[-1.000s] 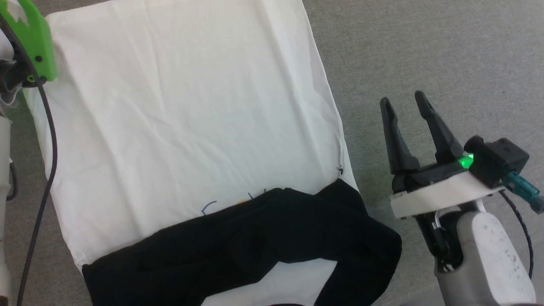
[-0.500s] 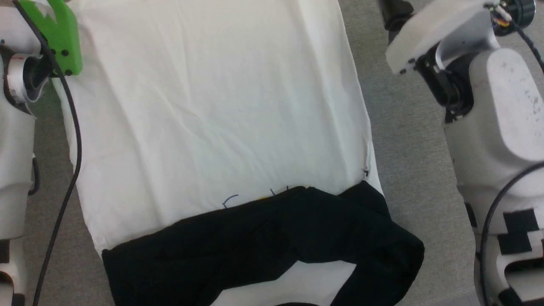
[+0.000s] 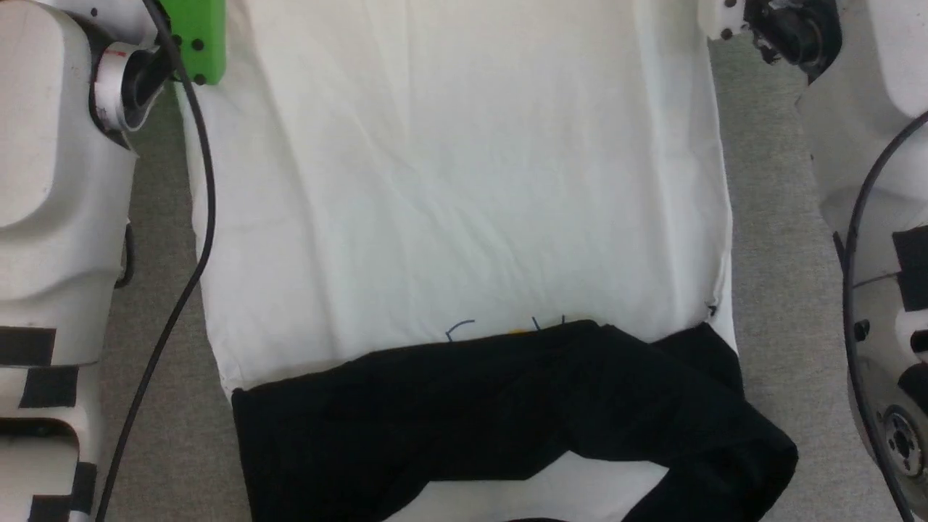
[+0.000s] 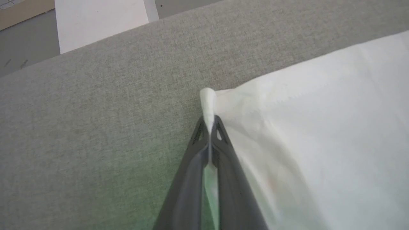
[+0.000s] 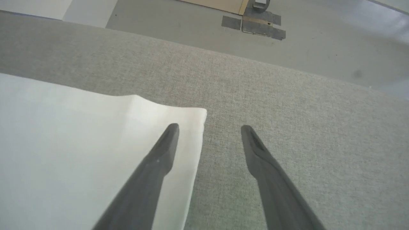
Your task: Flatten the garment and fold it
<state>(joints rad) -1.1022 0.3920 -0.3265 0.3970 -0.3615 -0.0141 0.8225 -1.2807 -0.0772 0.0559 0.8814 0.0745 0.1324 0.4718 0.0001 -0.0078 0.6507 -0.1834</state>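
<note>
1. One thin, soft long-sleeved shirt (image 3: 464, 181), white in the body and black in the sleeves, lies spread on a grey woven fabric surface (image 3: 776, 304).
2. Its white body lies mostly flat with shallow creases and runs away to the far edge of the head view.
3. The black sleeves (image 3: 507, 413) lie folded across the near end of the white body. They bunch thicker at the near right, and a wedge of white shows beneath them at the near edge.
4. The left gripper (image 4: 210, 123), with two long dark fingers, is pinched tight on the shirt's far left corner. A small peak of white cloth sticks out past the fingertips, and a strip of it shows between the fingers.
5. The right gripper (image 5: 209, 129) stands wide apart and holds nothing. One finger (image 5: 159, 159) lies over the shirt's far right corner, the other over bare grey surface just beside the shirt's edge. Whether the tips touch down cannot be told.
6. At the far left of the head view, the pale left forearm (image 3: 51, 181) carries a bright green plastic piece (image 3: 196, 36). A black cable (image 3: 192, 239) hangs down along the shirt's left edge.
7. The pale right arm (image 3: 870, 109) fills the right side of the head view.
8. Beyond the surface's far edge lies smooth grey floor with dark tape patches (image 5: 252, 27).
</note>
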